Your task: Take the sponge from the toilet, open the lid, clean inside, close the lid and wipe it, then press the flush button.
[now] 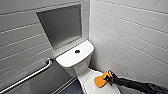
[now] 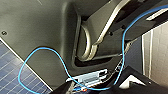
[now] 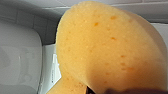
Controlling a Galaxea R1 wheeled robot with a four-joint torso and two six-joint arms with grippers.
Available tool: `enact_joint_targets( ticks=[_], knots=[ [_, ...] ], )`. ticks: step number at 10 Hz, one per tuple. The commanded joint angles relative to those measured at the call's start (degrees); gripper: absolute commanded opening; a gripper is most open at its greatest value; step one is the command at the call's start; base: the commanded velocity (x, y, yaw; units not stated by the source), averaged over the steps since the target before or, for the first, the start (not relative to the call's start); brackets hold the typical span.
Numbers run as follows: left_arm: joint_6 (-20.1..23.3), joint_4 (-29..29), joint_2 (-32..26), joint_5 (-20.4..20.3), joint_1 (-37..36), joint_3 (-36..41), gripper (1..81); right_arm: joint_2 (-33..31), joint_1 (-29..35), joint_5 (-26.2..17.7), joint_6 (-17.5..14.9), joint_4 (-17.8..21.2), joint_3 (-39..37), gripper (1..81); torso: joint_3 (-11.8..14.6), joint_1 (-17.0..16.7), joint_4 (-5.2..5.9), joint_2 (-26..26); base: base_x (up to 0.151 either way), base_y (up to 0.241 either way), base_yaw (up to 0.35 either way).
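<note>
R gripper (image 1: 107, 77) holds sponge (image 1: 100, 81) on lid (image 1: 86, 79) edge — tiled wall (image 1: 130, 37) close alongside.

The toilet (image 1: 80, 68) sits tight in a corner. The tiled side wall (image 1: 130, 37) runs close along its right flank, leaving only a narrow gap, and the back wall with its flat metal panel rises straight behind it. Over the tank top (image 1: 68, 59) and the flush button (image 1: 77, 51) the air is open, while above the lid (image 1: 87, 81) the right gripper (image 1: 108, 78) and the sponge (image 1: 100, 81) it clamps fill the wall-side part. To the left a grab bar (image 1: 30, 76) juts from the wall, with a strip of dark floor (image 1: 73, 89) between it and the bowl.
</note>
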Motion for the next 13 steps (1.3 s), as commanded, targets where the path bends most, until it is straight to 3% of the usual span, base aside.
enact_joint_targets(
  ticks=[1,2,3,4,5,7,8,10,13],
  knots=[
    [0.3,0.22,-0.53,4.33,1.33,0.93,81.1,0.25,6.42,-0.76,1.0,0.68,-0.14,1.0,-4.3,0.0,0.0,0.0,0.0,0.0,0.0],
    [0.3,0.14,-0.53,4.33,1.34,0.93,81.1,0.25,5.54,-0.06,1.61,0.68,-0.32,1.0,-1.05,0.0,0.0,0.0,0.0,0.0,0.0],
    [0.3,0.14,-0.53,4.33,1.34,0.93,81.1,0.25,4.05,2.4,2.49,1.39,-1.46,1.0,-2.56,0.0,0.0,0.0,0.0,0.0,0.0],
    [0.3,0.14,-0.53,4.33,1.51,0.93,81.1,0.42,2.56,3.8,7.39,1.56,-4.35,1.0,-2.93,0.02,-0.02,0.02,0.0,0.0,0.0],
    [0.3,0.14,-0.62,4.25,1.78,0.93,81.1,0.34,1.06,4.16,9.35,1.48,-6.73,1.0,-3.35,0.02,-0.02,0.0,0.0,0.0,0.0],
    [0.21,-0.04,-0.8,4.25,1.86,0.93,81.1,-1.25,-2.19,4.42,10.14,2.09,-8.4,1.0,-3.3,0.05,0.0,0.0,0.0,0.0,0.0],
    [0.3,0.05,-0.71,4.25,1.86,0.93,81.1,-3.69,-3.94,4.77,10.23,1.83,-5.7,1.0,-3.32,0.05,-0.02,0.0,0.0,0.0,0.0],
    [0.3,0.13,-0.53,4.25,1.86,0.93,81.1,-11.77,-7.2,9.51,10.23,1.74,5.19,1.0,-3.3,0.05,0.0,-0.02,0.0,0.0,0.0],
    [0.3,0.14,-0.18,4.24,1.86,1.02,81.1,-19.78,-9.74,10.84,10.31,1.74,14.7,1.0,-3.32,0.05,0.0,-0.02,0.0,0.0,0.0]
  ],
)
